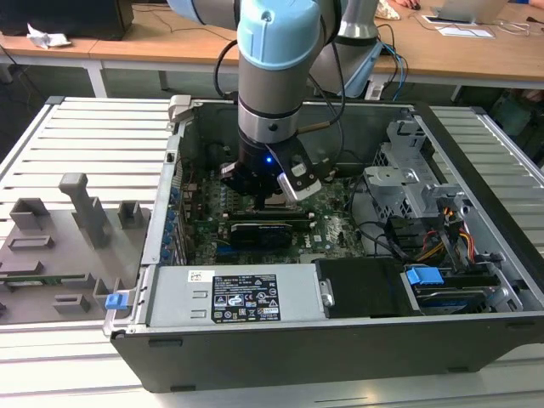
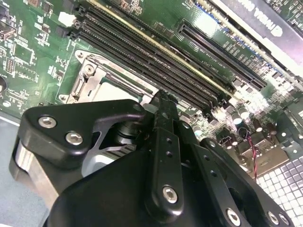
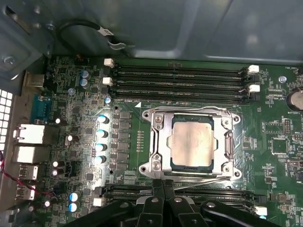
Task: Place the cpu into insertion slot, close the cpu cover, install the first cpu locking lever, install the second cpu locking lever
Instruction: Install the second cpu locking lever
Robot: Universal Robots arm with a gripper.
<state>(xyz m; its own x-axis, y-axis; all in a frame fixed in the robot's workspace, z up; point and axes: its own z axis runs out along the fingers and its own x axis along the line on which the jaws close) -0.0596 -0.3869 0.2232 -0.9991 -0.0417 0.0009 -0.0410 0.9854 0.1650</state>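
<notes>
We saw the pincer low over the motherboard, its two black fingertips pressed together with no gap between them and nothing held, right at the edge of the socket beside one bank of long black memory slots. In the first wrist view the cpu lay flat in the insertion slot, its dull grey top showing through the square opening of the cpu cover, which lay closed down over the chip. A thin silver locking lever ran along the socket side nearest the fingertips.

In the second wrist view the pincer's black body hid much of the socket, leaving a corner of the cover visible. Further out stood rows of small capacitors and rear ports.

In the exterior view the arm reached straight down into the open computer case, which crowded it on all sides: a power supply, drive cages and loose cables. The case lay on a slatted desk beside grey fixtures.
</notes>
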